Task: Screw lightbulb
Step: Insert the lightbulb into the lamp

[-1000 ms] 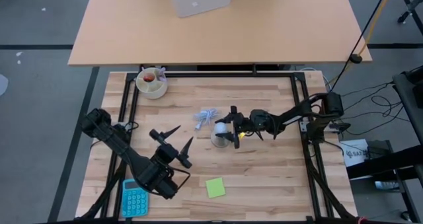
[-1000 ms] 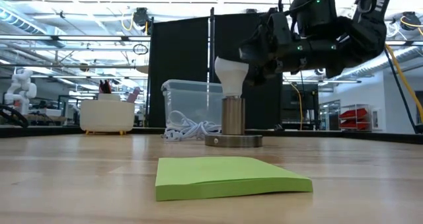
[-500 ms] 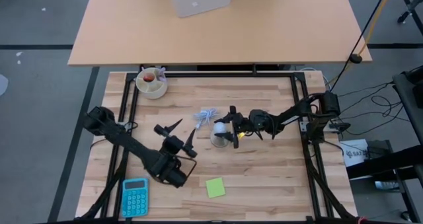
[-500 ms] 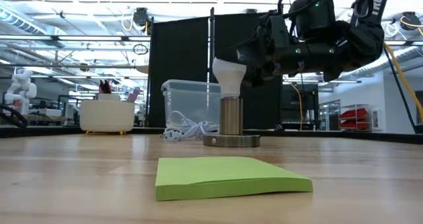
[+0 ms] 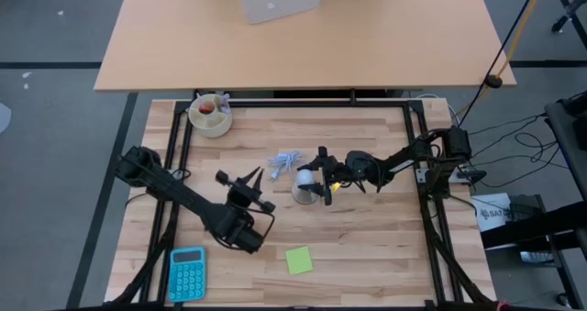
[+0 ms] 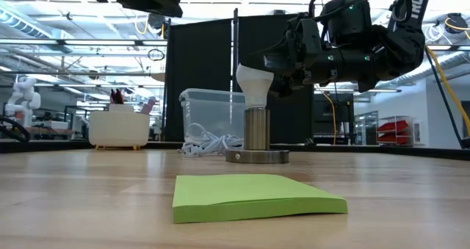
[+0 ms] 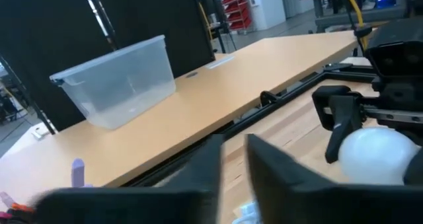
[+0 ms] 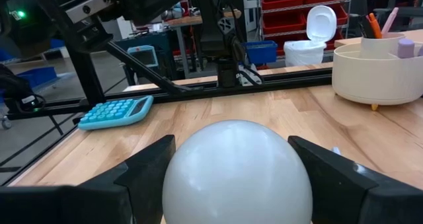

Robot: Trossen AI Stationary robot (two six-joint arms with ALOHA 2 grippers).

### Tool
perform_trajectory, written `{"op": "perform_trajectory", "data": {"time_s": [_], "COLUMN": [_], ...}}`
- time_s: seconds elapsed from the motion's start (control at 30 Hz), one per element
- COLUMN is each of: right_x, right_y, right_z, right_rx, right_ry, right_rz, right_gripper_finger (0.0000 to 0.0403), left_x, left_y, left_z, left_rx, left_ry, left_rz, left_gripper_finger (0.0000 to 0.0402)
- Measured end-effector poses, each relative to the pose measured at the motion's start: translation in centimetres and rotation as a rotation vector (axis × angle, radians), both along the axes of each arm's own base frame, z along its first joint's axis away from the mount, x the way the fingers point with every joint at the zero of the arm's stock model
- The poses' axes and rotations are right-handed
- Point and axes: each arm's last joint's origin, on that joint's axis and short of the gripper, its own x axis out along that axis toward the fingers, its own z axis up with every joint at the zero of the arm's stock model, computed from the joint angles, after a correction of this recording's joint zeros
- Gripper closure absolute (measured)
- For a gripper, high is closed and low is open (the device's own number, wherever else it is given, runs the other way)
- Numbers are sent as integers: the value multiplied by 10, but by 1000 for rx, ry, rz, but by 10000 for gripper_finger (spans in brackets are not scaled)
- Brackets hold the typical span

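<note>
The white lightbulb [image 6: 254,84] stands upright, its base in the metal socket [image 6: 257,128], which stands on a round disc [image 6: 257,156] at mid-table. My right gripper [image 5: 321,176] reaches in level from the table's right and is shut on the bulb's globe [image 8: 236,171]. My left gripper [image 5: 246,177] hovers left of the bulb, above the table, and points toward the far edge. Its fingers [image 7: 205,181] stand almost together with nothing between them. The bulb [image 7: 377,154] shows off to its right. My right gripper pinches the bulb's round globe between its two fingers [image 8: 142,174], one on each side [image 8: 178,178]. The fingers come in level from the table's right, well above the socket. The bulb stays upright with its base in the socket.
A coiled white cable [image 5: 286,161] lies just left of the socket. A cream caddy with pens [image 5: 211,115] stands at the far left. A blue calculator [image 5: 186,272] and a green sticky pad [image 5: 297,260] lie near the front edge. A clear box [image 6: 209,117] stands on the table beyond.
My left gripper has moved toward the far edge and nearer the bulb, coming into the top of the low view. Its fingers have drawn together from wide open.
</note>
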Motion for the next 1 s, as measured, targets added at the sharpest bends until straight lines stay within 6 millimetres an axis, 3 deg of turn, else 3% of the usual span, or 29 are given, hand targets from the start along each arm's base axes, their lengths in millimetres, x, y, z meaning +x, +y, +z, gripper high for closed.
{"op": "perform_trajectory", "data": {"time_s": [0.13,0.67,0.83,1.0], "right_x": [0,-13,-13,-13], "right_y": [0,-4,-4,-4], "right_z": [0,-9,-8,-8], "right_rx": [-2,-35,-38,-38], "right_ry": [2,28,20,21], "right_rz": [6,5,4,3], "right_gripper_finger": [133,131,131,131], "left_x": [-1,-6,5,28], "left_y": [-5,-28,-36,-39], "left_z": [0,6,14,21], "left_rx": [14,83,98,114], "left_ry": [28,99,103,170], "left_rz": [-21,-112,-124,-131], "left_gripper_finger": [398,401,401,401]}}
